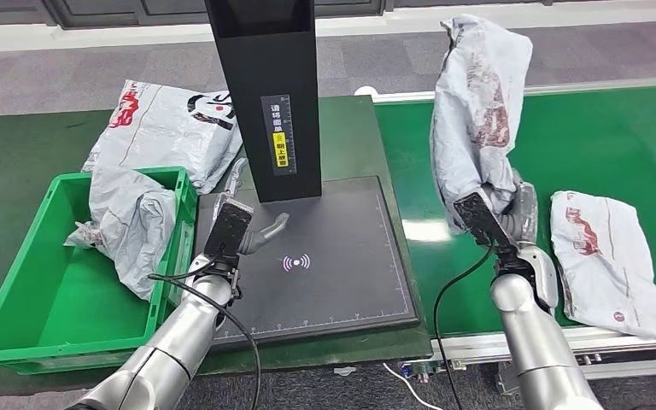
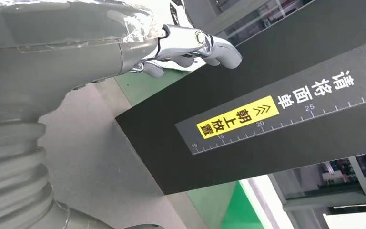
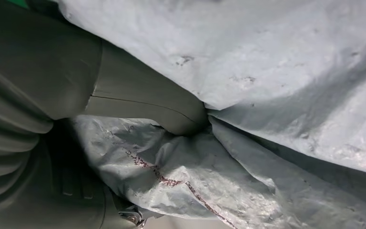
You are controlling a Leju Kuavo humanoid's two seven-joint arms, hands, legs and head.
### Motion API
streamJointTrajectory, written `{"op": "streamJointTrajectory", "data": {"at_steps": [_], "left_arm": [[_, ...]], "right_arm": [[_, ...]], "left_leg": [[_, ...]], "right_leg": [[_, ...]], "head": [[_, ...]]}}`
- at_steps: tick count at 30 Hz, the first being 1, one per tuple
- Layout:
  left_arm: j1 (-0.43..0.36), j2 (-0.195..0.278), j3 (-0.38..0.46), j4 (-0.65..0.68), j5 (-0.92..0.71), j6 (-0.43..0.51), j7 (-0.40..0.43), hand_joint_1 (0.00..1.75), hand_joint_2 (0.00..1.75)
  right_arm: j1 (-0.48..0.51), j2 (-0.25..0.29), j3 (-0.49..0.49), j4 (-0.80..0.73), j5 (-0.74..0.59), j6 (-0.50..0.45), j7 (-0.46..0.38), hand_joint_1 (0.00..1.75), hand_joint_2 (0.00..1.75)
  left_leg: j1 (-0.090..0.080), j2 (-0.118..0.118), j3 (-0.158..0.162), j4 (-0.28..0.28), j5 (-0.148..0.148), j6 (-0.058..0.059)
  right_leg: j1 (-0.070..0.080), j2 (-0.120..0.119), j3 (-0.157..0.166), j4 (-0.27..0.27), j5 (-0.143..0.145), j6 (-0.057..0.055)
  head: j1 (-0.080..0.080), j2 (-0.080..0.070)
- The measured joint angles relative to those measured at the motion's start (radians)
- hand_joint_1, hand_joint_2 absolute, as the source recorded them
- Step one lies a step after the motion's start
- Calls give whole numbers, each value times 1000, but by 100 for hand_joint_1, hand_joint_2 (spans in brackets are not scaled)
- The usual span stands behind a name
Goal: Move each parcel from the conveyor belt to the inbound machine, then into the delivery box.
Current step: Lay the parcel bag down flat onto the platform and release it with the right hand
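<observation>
Parcel lifted off the belt, transfer to the inbound machine in hand.
At right of centre we see the right hand (image 1: 512, 218) gripping a grey parcel (image 1: 477, 102) raised above the conveyor belt (image 1: 615, 145); we judge it must next swing left onto the scanner plate (image 1: 333, 265), where the empty left hand (image 1: 260, 232) hovers, fingers apart.

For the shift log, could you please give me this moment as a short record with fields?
Right hand: grips a grey parcel, lifted above the green belt
Left hand: holds nothing, fingers apart, over the black scan pad
On belt: one flat parcel
Green box: one crumpled parcel draped over its rim
Behind box: another parcel
</observation>
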Motion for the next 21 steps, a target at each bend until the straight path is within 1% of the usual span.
{"op": "streamJointTrajectory", "data": {"at_steps": [3, 6, 10, 13, 18, 21], "left_arm": [[-4, 1, 0, 0, 0, -2, -3, 0, 175], [-13, 1, 0, 0, -1, -5, -7, 0, 175], [-19, 1, 0, 0, -1, 1, -15, 0, 175], [-20, 2, 0, 0, -1, 4, -16, 0, 175], [-22, 2, 0, 0, 1, 10, -12, 0, 175], [-22, 2, 0, -3, 1, 10, -3, 0, 175]], "right_arm": [[-2, 5, 70, -1, -10, 121, 23, 175, 175], [-12, 17, 167, 22, -8, 193, 41, 175, 175], [-28, 31, 279, 74, 2, 235, 60, 175, 175], [-40, 37, 327, 106, 6, 247, 65, 175, 175], [-68, 48, 410, 168, 34, 328, 93, 175, 175], [-77, 61, 463, 211, 57, 353, 106, 175, 175]], "left_leg": [[0, 1, 0, 0, 0, 0], [0, 1, 0, 0, 0, -1], [1, 0, 0, 0, 1, -1], [1, 0, 0, 0, 1, -1], [0, 0, 0, 0, 1, -1], [1, 0, 0, 0, 1, -1]], "right_leg": [[0, 1, 0, 0, 0, 0], [0, 1, -1, 0, 0, 0], [1, 0, -1, 1, 0, 0], [0, 0, -1, 1, 0, 0], [0, 0, -1, 0, 0, 0], [0, 0, -1, 0, 0, 0]], "head": [[0, 0], [0, 0], [0, 0], [0, 0], [0, 0], [0, 0]]}}
